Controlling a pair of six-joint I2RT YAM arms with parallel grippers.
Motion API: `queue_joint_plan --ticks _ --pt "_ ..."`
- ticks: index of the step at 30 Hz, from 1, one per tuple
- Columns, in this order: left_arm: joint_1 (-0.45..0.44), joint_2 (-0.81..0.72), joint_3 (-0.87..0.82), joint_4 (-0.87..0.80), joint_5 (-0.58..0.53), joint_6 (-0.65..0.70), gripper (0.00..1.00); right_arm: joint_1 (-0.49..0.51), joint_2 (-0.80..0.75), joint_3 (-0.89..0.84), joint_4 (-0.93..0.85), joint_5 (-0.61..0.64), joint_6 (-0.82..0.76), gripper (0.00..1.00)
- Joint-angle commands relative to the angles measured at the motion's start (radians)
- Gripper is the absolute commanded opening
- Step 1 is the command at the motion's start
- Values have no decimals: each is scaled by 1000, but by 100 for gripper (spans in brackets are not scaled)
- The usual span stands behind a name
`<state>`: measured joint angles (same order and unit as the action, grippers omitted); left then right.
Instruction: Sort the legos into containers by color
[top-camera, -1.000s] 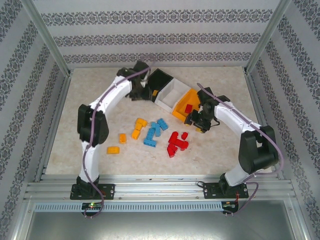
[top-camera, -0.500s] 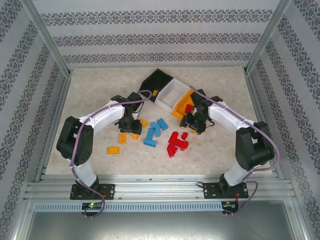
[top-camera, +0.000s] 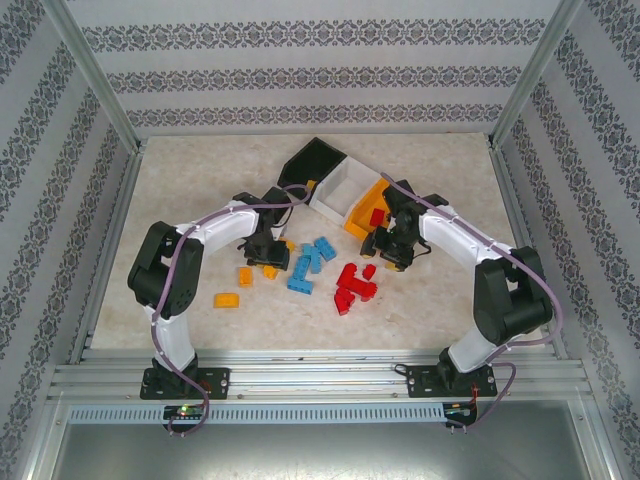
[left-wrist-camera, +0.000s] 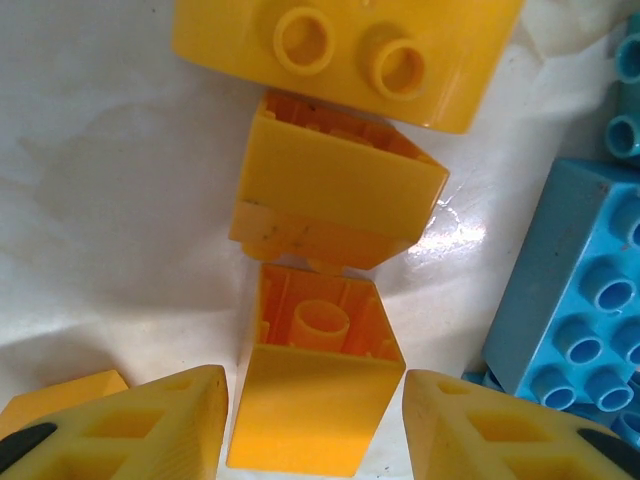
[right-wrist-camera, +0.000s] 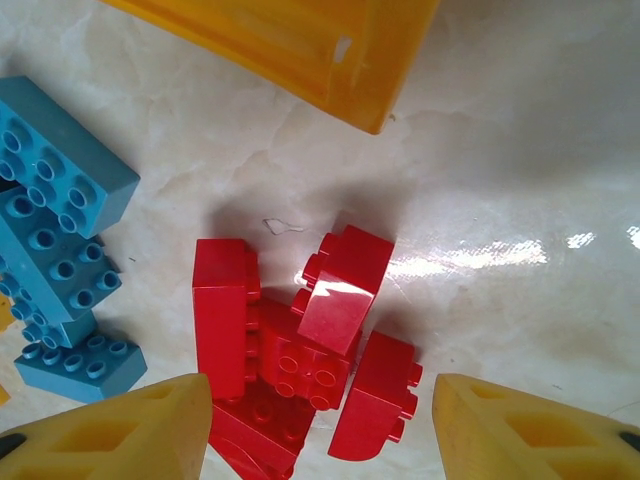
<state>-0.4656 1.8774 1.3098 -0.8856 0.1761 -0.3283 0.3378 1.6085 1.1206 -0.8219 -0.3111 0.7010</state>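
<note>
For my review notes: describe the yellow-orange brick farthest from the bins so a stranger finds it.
Start at the left arm's dark elbow. Just right of it, a yellow-orange brick lies on the table. Unlike the other yellow bricks, it lies nearest the front edge.

Both arms bend inward. The left gripper (top-camera: 268, 252) hangs low, left of the orange bin (top-camera: 352, 226), jaws apart; the right gripper (top-camera: 385, 246), just beside it, gapes wider.

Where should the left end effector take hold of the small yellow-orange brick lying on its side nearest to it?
On its two flat side walls, coming straight down from above. The yellow-orange brick lies on its side, hollow underside facing the wrist camera, and its smooth walls face the left end effector's fingers on either side, probably giving parallel contact.
</note>
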Motion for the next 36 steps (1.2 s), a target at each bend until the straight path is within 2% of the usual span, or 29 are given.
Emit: queue_joint_plan --ticks 1,8,12,19,24,29,33,36 --pt "-8 21 4 5 1 26 50 -3 -19 -13 -16 21 4 62" --pt "-8 37 -26 24 1 9 40 -3 -13 -16 -5 14 8 62" --pt "-8 26 -24 19 -2 3 27 -3 -15 -16 -5 14 8 62" --pt "4 -59 0 -34 -5 -10 21 -6 -15 -19 -1 15 5 62" --pt "69 -166 4 -25 60 -61 20 -6 -2 -22 13 9 4 62" --pt "161 -206 39 111 238 -199 20 -6 1 -36 36 -5 10 62" --pt "212 -162 86 333 361 -392 20 -6 -13 -53 46 -6 18 62" --pt "235 -92 118 537 412 -565 20 -8 -36 -69 48 -1 24 62"
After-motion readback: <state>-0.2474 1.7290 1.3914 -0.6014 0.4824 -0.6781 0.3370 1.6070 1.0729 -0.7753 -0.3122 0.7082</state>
